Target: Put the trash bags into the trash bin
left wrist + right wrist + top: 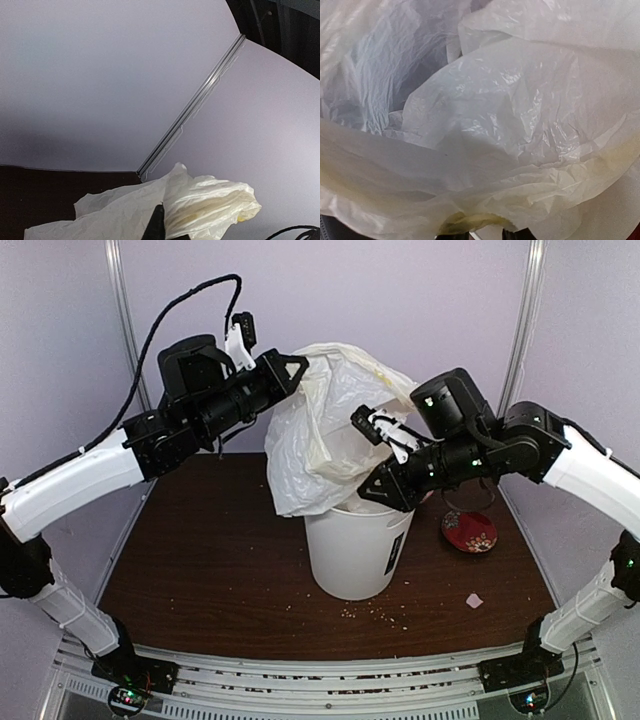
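Observation:
The trash bag point(320, 440), thin, crinkly and translucent white, hangs spread above the trash bin point(355, 550), its lower end inside the rim. The bin is a white bucket with a black label, standing mid-table. My left gripper point(300, 368) is shut on the bag's top edge and holds it high; in the left wrist view a dark finger point(158, 226) shows among the bag's folds point(210, 205). My right gripper point(378, 490) is at the bin's rim, opening on a bunched cream fold of the bag point(510, 125), with its fingertips point(487, 233) narrowly apart around it.
A red-patterned bowl point(470, 530) sits right of the bin. A small white paper scrap point(474, 600) and crumbs point(380, 615) lie on the dark brown table point(200, 560). Pale walls with metal posts close the back and sides.

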`<state>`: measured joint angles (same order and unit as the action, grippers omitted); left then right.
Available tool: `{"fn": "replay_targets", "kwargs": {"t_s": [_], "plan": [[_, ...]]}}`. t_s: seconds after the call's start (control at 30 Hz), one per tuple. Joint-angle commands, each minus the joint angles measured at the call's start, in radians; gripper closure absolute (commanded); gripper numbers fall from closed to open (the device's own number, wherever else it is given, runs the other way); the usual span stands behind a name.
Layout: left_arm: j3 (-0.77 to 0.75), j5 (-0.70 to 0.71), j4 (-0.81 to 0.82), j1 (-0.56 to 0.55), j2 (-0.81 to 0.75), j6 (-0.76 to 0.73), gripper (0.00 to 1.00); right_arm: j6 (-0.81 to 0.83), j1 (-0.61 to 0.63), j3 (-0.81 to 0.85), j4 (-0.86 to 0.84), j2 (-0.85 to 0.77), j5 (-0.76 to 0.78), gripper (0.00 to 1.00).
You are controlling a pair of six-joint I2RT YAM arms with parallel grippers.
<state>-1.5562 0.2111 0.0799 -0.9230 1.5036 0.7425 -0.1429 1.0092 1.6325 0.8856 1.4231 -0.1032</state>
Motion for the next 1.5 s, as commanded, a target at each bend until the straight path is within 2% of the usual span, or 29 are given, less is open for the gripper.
{"fn": "replay_targets", "kwargs": {"t_s": [0.0, 0.1, 0.2, 0.3, 0.37, 0.43, 0.6, 0.73, 0.87, 1.0, 1.1, 1.27, 1.4, 1.47], "plan": [[-0.129, -0.115, 0.083, 0.008, 0.096, -0.080, 1.00, -0.078, -0.013, 0.093, 0.041, -0.090, -0.015, 0.74], [-0.225, -0.230, 0.095, 0.033, 0.172, -0.091, 1.00, -0.111, -0.037, 0.041, 0.058, -0.186, 0.017, 0.69], [-0.279, -0.314, 0.099, 0.058, 0.226, -0.070, 1.00, -0.141, -0.089, -0.073, 0.006, -0.300, 0.026, 0.65], [-0.310, -0.431, 0.124, 0.068, 0.253, -0.051, 1.00, -0.213, -0.166, -0.161, -0.044, -0.360, 0.137, 0.64], [-0.315, -0.532, 0.177, 0.068, 0.267, -0.026, 1.00, -0.267, -0.234, -0.210, -0.065, -0.375, 0.235, 0.65], [-0.331, -0.596, 0.208, 0.069, 0.286, 0.009, 1.00, -0.296, -0.315, -0.275, -0.108, -0.377, 0.266, 0.66], [-0.333, -0.695, 0.339, 0.079, 0.362, 0.126, 1.00, -0.346, -0.453, -0.451, -0.276, -0.301, 0.170, 0.69], [-0.449, -0.736, 0.364, 0.091, 0.472, 0.138, 1.00, -0.349, -0.455, -0.557, -0.412, -0.269, 0.073, 0.70], [-0.592, -0.766, 0.349, 0.108, 0.577, 0.164, 1.00, -0.424, -0.442, -0.657, -0.579, -0.319, -0.128, 0.69], [-0.632, -0.785, 0.367, 0.108, 0.602, 0.190, 1.00, -0.490, -0.359, -0.722, -0.695, -0.394, -0.191, 0.68], [-0.583, -0.793, 0.318, 0.117, 0.565, 0.140, 1.00, -0.505, -0.300, -0.737, -0.748, -0.425, -0.217, 0.68], [-0.386, -0.737, 0.232, 0.164, 0.396, 0.030, 1.00, -0.515, -0.183, -0.740, -0.755, -0.420, -0.212, 0.68], [-0.335, -0.633, 0.013, 0.173, 0.262, -0.139, 1.00, -0.489, -0.155, -0.699, -0.627, -0.467, -0.168, 0.68], [-0.314, -0.527, -0.089, 0.174, 0.203, -0.191, 1.00, -0.472, -0.155, -0.651, -0.534, -0.516, -0.095, 0.68]]}}
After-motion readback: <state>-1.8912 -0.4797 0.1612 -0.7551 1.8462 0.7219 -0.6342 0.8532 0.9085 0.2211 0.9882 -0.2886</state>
